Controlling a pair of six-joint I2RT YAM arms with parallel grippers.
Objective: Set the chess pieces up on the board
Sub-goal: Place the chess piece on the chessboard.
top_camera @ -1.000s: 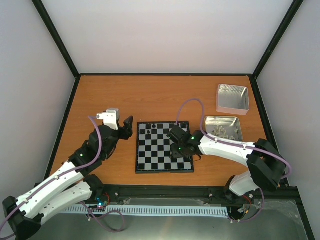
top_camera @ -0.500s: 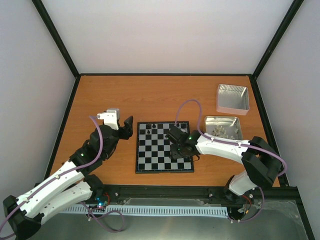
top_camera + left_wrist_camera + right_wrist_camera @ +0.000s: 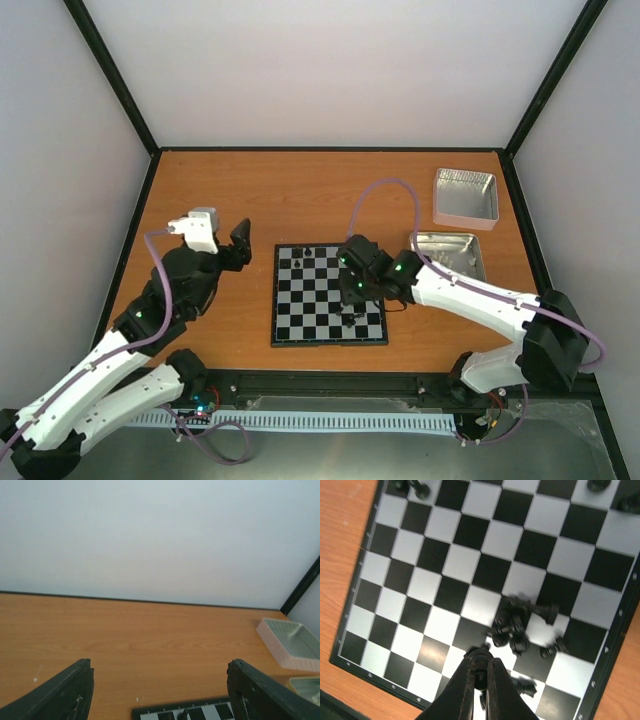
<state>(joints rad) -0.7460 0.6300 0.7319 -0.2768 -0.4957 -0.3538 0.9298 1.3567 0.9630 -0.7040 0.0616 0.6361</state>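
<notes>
The board (image 3: 300,310) lies mid-table, also in the right wrist view (image 3: 420,580); its far edge shows in the left wrist view (image 3: 165,713). A heap of black chess pieces (image 3: 520,625) lies on its near right squares (image 3: 356,319). A few black pieces (image 3: 304,249) stand on the far row, and they show in the right wrist view (image 3: 417,487). My right gripper (image 3: 480,667) is shut on one black piece and hangs above the board's right half (image 3: 361,286). My left gripper (image 3: 161,667) (image 3: 240,238) is open and empty, left of the board.
Two silver tins stand at the right: one (image 3: 466,195) at the back, one (image 3: 455,252) nearer, partly behind my right arm, with pale pieces inside. Both show at the right of the left wrist view (image 3: 292,641). Black frame rails edge the table.
My right gripper has risen from the heap and moved toward the far side with a black piece in it. My left arm has risen a little, still left of the board.
</notes>
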